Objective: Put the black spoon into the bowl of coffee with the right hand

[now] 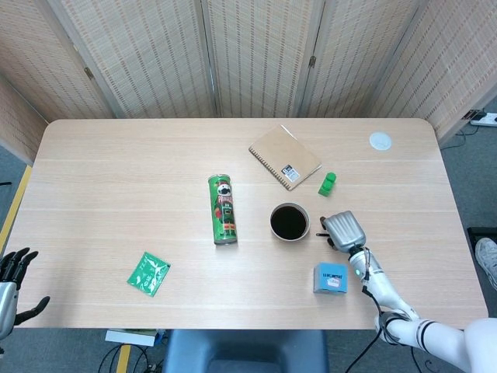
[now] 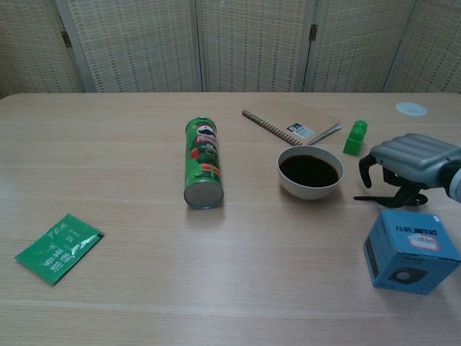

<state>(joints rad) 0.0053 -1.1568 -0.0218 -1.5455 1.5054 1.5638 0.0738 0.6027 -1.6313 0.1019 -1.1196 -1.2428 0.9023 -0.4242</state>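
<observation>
The black spoon (image 2: 369, 197) lies flat on the table just right of the white bowl (image 2: 310, 190) of dark coffee; its thin handle shows, pointing at the bowl. My right hand (image 2: 411, 160) arches over the spoon's far end, fingers curved down and thumb low beside the handle, and the spoon's head is partly hidden beneath it. In the head view the right hand (image 1: 344, 229) sits right next to the bowl (image 1: 272, 223). My left hand (image 1: 11, 273) hangs off the table's near left corner, fingers spread, holding nothing.
A blue box (image 2: 410, 251) stands close in front of the right hand. A green block (image 2: 354, 138) and a spiral notebook (image 2: 292, 124) lie behind the bowl. A green chip can (image 2: 202, 163) lies to its left, and a tea packet (image 2: 57, 247) sits near the front left.
</observation>
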